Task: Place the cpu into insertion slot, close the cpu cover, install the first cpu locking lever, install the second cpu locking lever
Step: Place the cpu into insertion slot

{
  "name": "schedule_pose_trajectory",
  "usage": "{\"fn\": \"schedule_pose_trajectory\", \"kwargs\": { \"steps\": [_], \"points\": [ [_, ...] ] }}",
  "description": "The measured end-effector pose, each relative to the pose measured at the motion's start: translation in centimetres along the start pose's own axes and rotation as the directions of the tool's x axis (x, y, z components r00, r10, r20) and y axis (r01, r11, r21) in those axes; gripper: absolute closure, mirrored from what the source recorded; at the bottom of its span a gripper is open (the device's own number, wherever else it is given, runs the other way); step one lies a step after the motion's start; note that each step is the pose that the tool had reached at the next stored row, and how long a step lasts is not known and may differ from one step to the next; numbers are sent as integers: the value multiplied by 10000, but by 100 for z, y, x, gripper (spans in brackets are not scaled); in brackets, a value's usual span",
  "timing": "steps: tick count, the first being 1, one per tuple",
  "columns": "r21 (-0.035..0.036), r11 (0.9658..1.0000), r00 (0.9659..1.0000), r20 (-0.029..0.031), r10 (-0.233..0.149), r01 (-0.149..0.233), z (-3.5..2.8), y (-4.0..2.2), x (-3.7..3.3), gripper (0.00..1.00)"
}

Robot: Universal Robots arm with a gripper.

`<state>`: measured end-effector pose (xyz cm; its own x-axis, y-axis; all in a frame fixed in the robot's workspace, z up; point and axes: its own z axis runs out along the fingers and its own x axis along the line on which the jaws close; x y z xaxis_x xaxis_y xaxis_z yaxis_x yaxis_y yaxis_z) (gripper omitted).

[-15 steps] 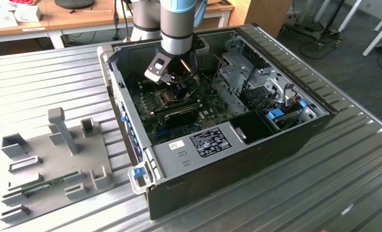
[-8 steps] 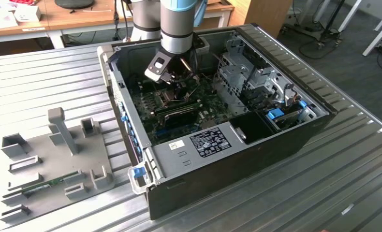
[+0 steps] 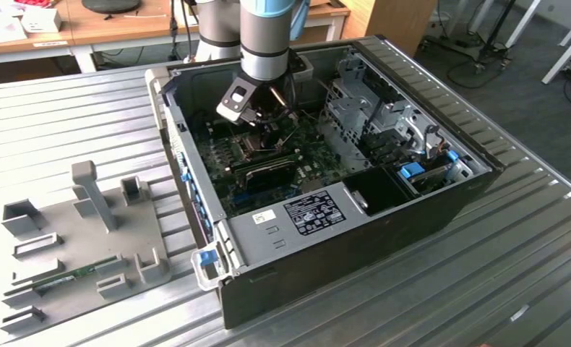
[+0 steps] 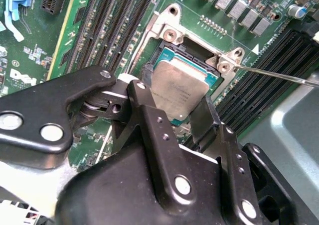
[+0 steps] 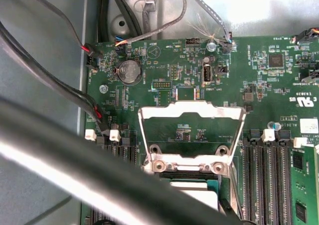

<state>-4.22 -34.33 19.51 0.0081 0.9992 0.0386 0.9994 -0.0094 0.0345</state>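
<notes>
On the exterior view's left, a grey tray (image 3: 83, 238) with holders lies on the metal counter (image 3: 63, 108). Further right stands the open computer case (image 3: 314, 303). The arm reaches down into it, and the claw (image 3: 259, 114) is low over the green board (image 3: 300, 155). On the exterior view's right, inside the case, are metal drive boxes (image 3: 363, 116).

In the second wrist view, the claw (image 4: 179, 108) is pinching the cpu (image 4: 180, 85), with one finger on each side. The cpu is right over the insertion slot (image 4: 169, 35). It looks tipped, with one edge higher than the other. I cannot tell if it is touching the slot yet. In the first wrist view, the cpu cover (image 5: 192, 108) is swung open and lies back over the board, so the slot is not covered.

Here is what could go wrong. If the cpu goes down tipped or a bit turned, one corner could hit the slot first. I think that could hurt the small parts inside the slot. If the claw lets go too high, the cpu could drop and land crooked. If the claw pushes too hard, the cpu could jam on the rim. A thin locking lever (image 4: 279, 75) sticks out just beside the slot, and a finger could bump it. The long black memory slots (image 4: 114, 31) are near too, and a finger could scrape them.
</notes>
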Motion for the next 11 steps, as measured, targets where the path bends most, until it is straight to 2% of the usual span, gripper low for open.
{"fn": "schedule_pose_trajectory", "kwargs": {
  "steps": [11],
  "points": [
    [3,10000,10000,6,-1,1,23,0,-2,46]
  ]
}}
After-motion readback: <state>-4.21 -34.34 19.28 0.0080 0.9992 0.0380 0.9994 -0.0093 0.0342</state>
